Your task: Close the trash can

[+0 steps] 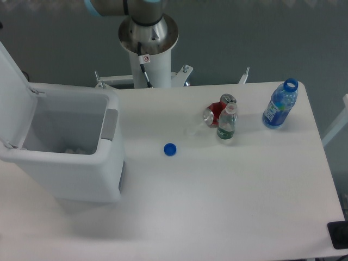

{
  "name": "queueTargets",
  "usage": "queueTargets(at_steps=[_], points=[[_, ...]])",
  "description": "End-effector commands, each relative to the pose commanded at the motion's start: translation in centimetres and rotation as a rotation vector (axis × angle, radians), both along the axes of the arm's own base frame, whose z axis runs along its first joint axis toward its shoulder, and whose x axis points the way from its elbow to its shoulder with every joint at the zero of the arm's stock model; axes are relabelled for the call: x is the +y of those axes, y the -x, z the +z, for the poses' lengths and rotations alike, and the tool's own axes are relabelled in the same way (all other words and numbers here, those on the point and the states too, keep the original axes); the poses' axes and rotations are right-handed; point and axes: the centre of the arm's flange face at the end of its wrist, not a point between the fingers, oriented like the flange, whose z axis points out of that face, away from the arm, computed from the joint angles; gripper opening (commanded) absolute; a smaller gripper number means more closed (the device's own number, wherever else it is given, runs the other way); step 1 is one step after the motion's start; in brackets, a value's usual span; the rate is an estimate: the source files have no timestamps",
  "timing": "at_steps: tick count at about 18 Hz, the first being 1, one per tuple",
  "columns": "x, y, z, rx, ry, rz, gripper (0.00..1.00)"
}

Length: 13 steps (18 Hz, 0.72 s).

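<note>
Trash can (pixel 70 157) open, lid (pixel 13 92) cropped at left edge — gripper out of frame, state unknowable

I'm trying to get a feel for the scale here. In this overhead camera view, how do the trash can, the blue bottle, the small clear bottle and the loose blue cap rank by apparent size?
Largest to smallest:
1. trash can, by far
2. blue bottle
3. small clear bottle, clearly smaller than the blue one
4. blue cap
</note>
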Motion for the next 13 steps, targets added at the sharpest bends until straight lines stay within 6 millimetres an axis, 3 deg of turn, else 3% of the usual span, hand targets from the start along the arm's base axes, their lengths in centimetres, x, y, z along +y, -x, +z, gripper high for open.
queueTargets(at_steps=[4, 13], points=[[0.0, -0.4, 0.0, 0.003, -0.002, -0.011, 0.28], [0.8, -1.0, -1.2, -0.005, 0.018, -0.03, 0.28]])
